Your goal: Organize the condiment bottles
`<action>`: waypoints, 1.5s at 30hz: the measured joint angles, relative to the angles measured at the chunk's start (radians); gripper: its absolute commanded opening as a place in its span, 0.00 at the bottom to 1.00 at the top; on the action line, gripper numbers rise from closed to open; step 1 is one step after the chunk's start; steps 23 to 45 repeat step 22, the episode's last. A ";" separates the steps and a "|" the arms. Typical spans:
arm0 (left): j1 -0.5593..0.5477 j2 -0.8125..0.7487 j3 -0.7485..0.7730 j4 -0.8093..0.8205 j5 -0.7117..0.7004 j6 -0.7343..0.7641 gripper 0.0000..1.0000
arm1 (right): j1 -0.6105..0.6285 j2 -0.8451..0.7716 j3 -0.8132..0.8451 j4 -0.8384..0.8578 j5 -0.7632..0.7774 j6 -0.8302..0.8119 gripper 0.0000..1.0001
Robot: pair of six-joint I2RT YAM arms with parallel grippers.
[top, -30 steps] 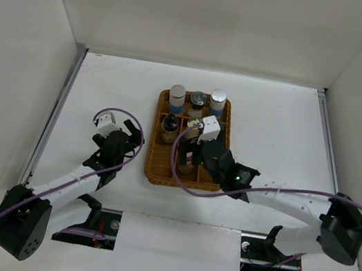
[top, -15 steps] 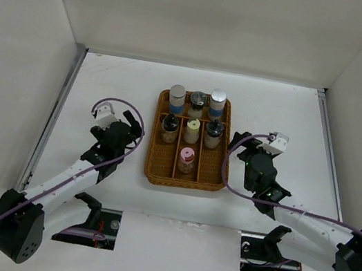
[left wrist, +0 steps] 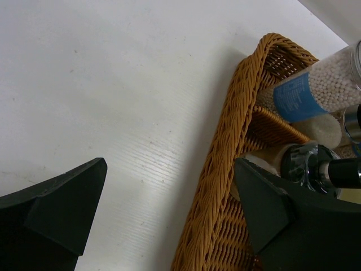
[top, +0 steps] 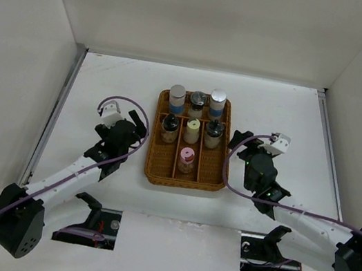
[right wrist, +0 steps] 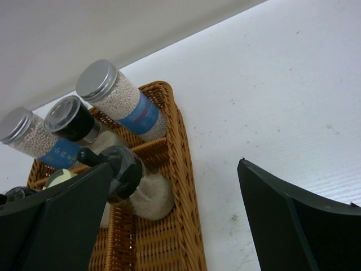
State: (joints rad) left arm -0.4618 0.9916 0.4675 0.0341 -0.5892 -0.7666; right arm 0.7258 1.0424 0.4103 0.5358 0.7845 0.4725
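The left hand is spread wide and holds nothing. In its wrist view the two black, wedge-shaped fingers stand far apart, one over bare bench and the other overlapping the tray's left wall. The right hand is also spread and empty, hanging just beside the tray's right wall. Its matte dark fingers frame one corner of the tray and an open stretch of bench.

Between the two hands sits the wicker tray, a rounded rectangle of tightly woven brown cane with a thick braided rim and woven dividers.

All seven condiment bottles stand upright inside it, some sharing a compartment.
- **Back row:** a tall white bottle on the left and a second tall white bottle on the right. Both are clear cylinders packed with tiny white beads, with a blue band and a flat silver screw cap. A shorter dark-capped bottle stands between them.
- **Middle row:** a dark-capped jar, a cream-capped bottle and another dark-capped jar. The last of these is glass with pale grains inside.
- **Front row:** the pink-capped bottle shares the centre compartment with the cream-capped bottle.

The bench is white, faintly grained and lightly speckled.
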 measured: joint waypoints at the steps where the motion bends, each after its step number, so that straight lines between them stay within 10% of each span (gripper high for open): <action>1: -0.003 -0.001 0.000 -0.001 0.000 0.000 1.00 | 0.000 -0.006 0.000 0.001 0.002 0.000 1.00; 45: -0.056 0.039 0.005 -0.002 -0.013 0.013 1.00 | -0.007 0.007 0.000 0.010 -0.007 0.018 1.00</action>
